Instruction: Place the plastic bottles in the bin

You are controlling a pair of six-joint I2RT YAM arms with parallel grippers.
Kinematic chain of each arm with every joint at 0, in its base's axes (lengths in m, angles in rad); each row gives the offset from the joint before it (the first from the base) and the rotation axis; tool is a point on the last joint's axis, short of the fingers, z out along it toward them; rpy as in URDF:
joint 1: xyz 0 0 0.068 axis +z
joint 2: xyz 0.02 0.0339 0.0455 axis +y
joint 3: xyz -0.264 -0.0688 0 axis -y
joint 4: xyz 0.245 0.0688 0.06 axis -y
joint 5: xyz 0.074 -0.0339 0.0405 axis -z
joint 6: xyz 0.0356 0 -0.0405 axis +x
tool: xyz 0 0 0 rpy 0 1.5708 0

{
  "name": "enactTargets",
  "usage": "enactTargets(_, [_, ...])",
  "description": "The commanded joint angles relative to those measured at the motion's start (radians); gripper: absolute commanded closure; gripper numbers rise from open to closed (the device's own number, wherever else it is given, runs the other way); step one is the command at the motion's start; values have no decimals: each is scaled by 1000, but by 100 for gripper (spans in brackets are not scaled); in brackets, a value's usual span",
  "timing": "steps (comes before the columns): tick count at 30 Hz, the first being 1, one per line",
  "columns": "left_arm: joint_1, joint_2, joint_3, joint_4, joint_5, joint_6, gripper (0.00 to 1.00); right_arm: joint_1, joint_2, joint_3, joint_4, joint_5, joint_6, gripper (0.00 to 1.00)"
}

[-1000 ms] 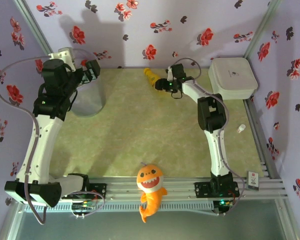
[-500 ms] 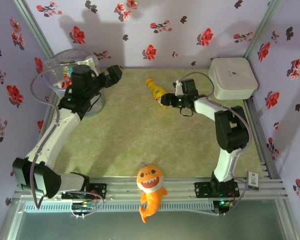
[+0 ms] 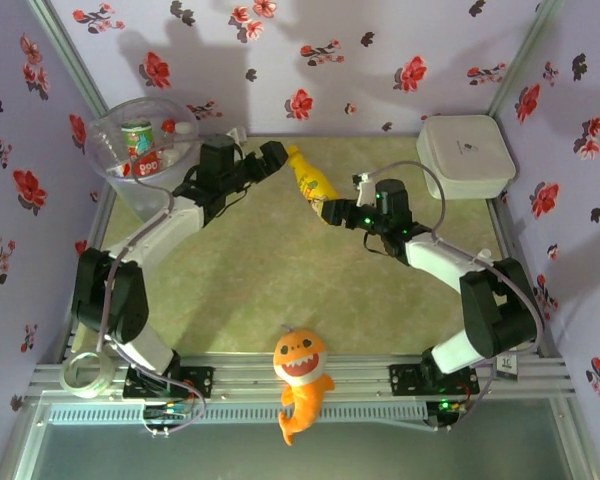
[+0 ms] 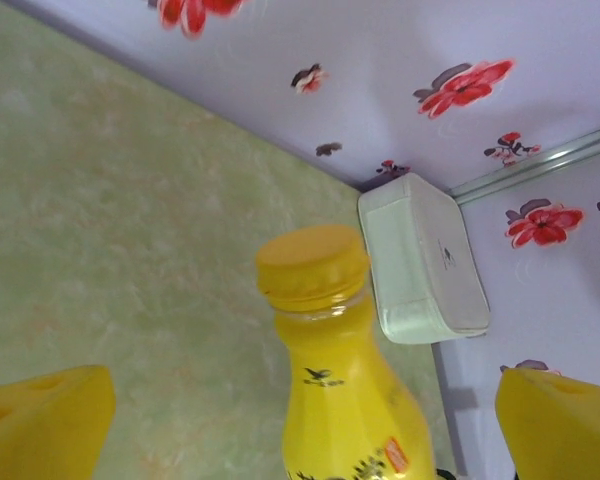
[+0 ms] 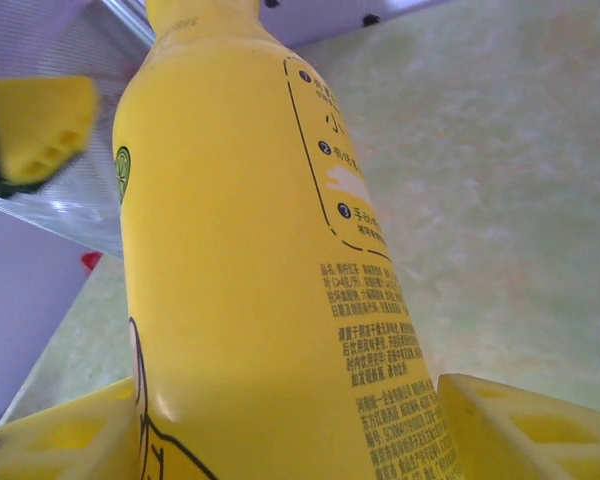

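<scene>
Left arm swung off the bin (image 3: 98,150) since 0.5 s ago. The left gripper (image 3: 273,153) went from beside the bin's rim to right next to the yellow bottle (image 3: 310,176). Right arm's elbow dropped toward the right edge, and the right gripper (image 3: 327,207) rose and moved across, carrying the bottle.

Top view: the yellow bottle sat tilted near the middle of the tabletop's (image 3: 280,270) far edge, cap toward the left gripper and base clamped in the right gripper. The bin stood in the far left corner with red-labelled bottles (image 3: 138,135) inside. The white box (image 3: 467,155) was in the far right corner and the plush fish (image 3: 300,370) at the near edge.

Left wrist: fingers (image 4: 50,415) were spread wide. The bottle's cap (image 4: 310,265) was between them, with clear gaps on both sides and no contact. The white box was behind it.

Right wrist: the bottle's body ran up between both fingers (image 5: 520,420), pressed against each, so it was gripped. One left-gripper finger (image 5: 35,125) showed at top left, in front of the bin's translucent wall.
</scene>
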State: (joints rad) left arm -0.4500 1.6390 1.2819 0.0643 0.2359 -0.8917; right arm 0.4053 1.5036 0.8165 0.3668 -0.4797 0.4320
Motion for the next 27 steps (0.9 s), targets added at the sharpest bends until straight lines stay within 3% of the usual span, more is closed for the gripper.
enactTargets(1, [-7,45,31,134,85,-98,6,19,-35,-34,148,-9,25,51])
enactTargets(14, [-18,96,28,203,138,-151,30,50,6,-25,203,-47,31,51])
enactTargets(17, [-18,97,34,203,138,-151,44,56,18,-16,201,-58,32,51])
enactTargets(22, [-17,94,43,199,138,-146,59,61,28,-8,207,-66,39,51])
enactTargets(25, [-14,90,50,194,138,-141,62,63,29,-5,208,-71,43,48])
enactTargets(27, [-11,89,58,193,137,-141,64,63,29,0,206,-79,48,41])
